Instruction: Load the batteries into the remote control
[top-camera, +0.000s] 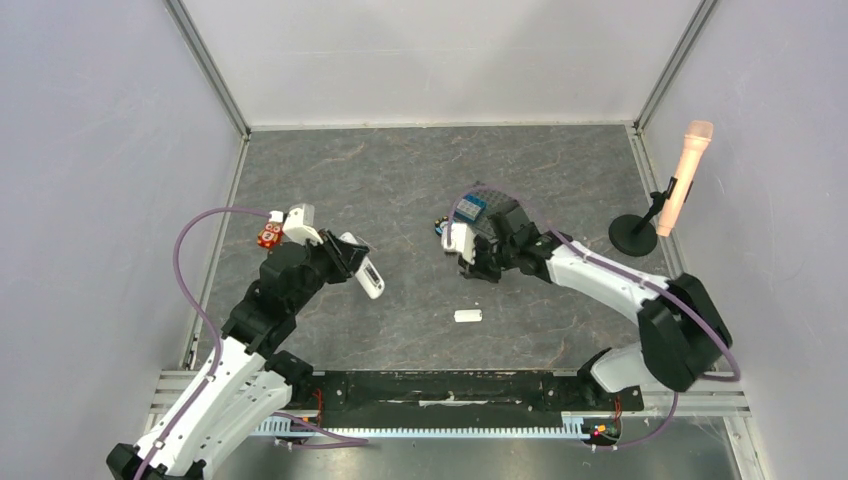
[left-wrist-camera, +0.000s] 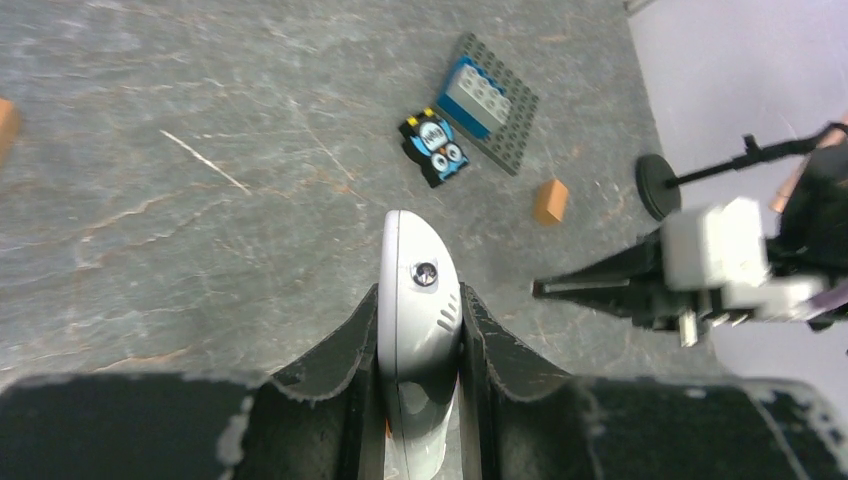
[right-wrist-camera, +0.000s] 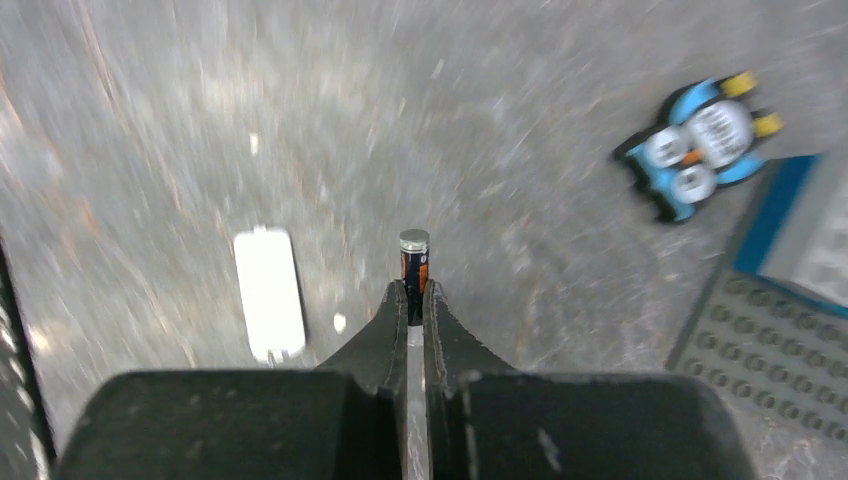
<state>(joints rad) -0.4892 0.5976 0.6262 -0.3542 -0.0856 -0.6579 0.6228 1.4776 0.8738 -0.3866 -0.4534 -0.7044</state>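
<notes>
The left gripper (left-wrist-camera: 418, 296) is pinching the remote control (left-wrist-camera: 415, 240) across its narrow sides. The remote's long axis is running across the fingers, and its rounded free end is pointing toward the middle of the table (top-camera: 400, 170). The right gripper (right-wrist-camera: 414, 292) is clamping one battery (right-wrist-camera: 414, 258) at its tips, with the battery's long axis in line with the fingers and its silvery end projecting beyond them. In the left wrist view, the right gripper's tips are lying to the right of the remote, near but apart, aiming across its axis. The insertion is likely depending on turning the battery parallel to the remote's length (the white cover piece (top-camera: 467, 316) is lying separately on the table). No second battery is showing in any view.
</notes>
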